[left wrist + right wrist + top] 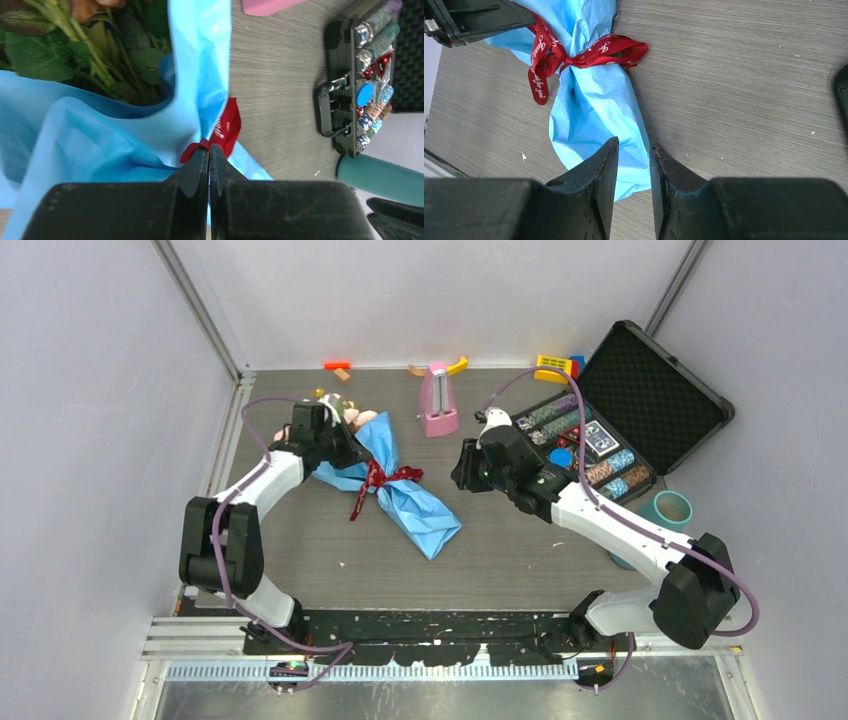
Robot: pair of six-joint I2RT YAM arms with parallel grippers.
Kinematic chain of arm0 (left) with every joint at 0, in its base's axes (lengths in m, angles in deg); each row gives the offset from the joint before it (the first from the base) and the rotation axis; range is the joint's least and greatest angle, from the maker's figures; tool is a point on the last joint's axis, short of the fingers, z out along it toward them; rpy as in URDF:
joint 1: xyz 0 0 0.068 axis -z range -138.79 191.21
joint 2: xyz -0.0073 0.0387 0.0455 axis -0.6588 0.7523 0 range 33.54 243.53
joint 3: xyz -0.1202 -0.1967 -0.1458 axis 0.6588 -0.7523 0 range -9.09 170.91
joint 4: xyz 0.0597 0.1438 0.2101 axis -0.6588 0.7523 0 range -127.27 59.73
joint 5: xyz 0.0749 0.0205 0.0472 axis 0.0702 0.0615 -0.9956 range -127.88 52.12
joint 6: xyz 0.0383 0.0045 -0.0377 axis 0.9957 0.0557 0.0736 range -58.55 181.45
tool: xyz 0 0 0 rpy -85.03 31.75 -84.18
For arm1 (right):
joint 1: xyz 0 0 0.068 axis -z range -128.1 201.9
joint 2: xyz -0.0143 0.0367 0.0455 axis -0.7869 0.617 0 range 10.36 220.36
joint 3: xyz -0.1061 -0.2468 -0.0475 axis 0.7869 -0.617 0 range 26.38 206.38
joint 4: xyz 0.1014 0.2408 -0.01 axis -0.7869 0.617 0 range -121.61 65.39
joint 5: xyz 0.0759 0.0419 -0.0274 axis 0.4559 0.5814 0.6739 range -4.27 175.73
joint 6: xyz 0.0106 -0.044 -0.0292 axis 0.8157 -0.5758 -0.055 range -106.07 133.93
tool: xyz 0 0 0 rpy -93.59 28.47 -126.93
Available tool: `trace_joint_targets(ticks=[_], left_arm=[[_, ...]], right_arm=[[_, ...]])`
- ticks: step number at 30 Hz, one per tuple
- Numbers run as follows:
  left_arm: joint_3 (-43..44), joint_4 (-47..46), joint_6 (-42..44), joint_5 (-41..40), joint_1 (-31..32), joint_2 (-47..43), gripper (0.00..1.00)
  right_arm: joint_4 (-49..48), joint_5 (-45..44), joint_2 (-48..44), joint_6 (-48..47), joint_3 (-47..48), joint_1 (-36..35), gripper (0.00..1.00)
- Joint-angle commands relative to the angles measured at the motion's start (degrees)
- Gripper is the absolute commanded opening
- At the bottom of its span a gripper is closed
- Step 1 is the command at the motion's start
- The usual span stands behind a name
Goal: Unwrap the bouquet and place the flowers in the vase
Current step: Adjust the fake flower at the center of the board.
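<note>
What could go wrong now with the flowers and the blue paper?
1. The ribbon is tied round the bouquet, so if the shut left end effector pulls the blue paper, it might tear, or the whole bundle might drag along.
2. The vase sits far off on the right, close to the open chip case, so flowers carried there might knock it.

A grey wood-grain desk (500,540) carries a pink tapered metronome-shaped object (437,400) standing upright near the far edge. To its right lies an open black hard case (655,390), lid tilted back, with rows of coloured poker chips (590,445) in its tray. Small bright toy blocks (553,365) are scattered along the far wall.
</note>
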Motion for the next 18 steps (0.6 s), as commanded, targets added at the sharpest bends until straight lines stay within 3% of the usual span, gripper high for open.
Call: trace_joint_targets(ticks=[1, 8, 11, 14, 18], left_arm=[[2.5, -0.6, 1.0, 0.7, -2.1, 2.4, 0.0], [3.2, 0.9, 3.4, 1.4, -2.6, 3.2, 0.15], [3.2, 2.8, 4.8, 1.6, -2.6, 1.2, 0.28], [2.5, 5.9, 6.1, -0.6, -2.6, -2.5, 0.49], [0.5, 9.3, 7.2, -2.9, -2.6, -7.8, 0.62]], right_arm=[[-1.2, -1.6, -1.6, -0.5, 0.0, 0.1, 0.35], [-1.2, -1.9, -1.5, -0.6, -0.1, 0.1, 0.37], [-1.2, -1.7, -1.9, -0.8, -0.2, 0.1, 0.38], [-1.3, -1.5, -2.2, -1.2, -0.4, 0.1, 0.37], [-1.7, -1.3, -2.6, -1.8, -1.0, 0.1, 0.37]])
